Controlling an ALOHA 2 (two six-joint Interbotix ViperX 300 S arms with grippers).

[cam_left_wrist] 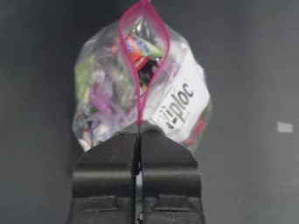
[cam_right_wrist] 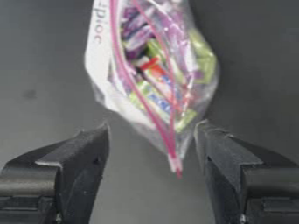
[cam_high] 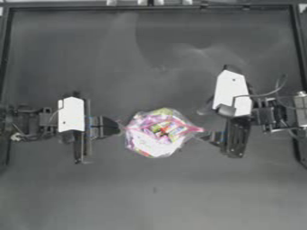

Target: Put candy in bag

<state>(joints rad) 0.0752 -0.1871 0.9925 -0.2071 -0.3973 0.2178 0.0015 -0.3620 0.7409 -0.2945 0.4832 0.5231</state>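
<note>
Candy (cam_left_wrist: 135,49), red-orange, is lying inside the bag (cam_high: 157,133), just under the open mouth. Bag is sitting mid-table, crinkled clear plastic, bulging with mixed sweets, its pink seal strip (cam_left_wrist: 140,65) spread into a narrow slit. Left gripper (cam_high: 114,126) is reaching in level from the left edge, jaws pressed together on the strip's end. Right gripper (cam_right_wrist: 152,144) is sitting at the opposite bag corner, jaws spread wide, straddling the strip's tip without contact. Table (cam_high: 153,197) is lying bare and dark toward the near and far edges.
</note>
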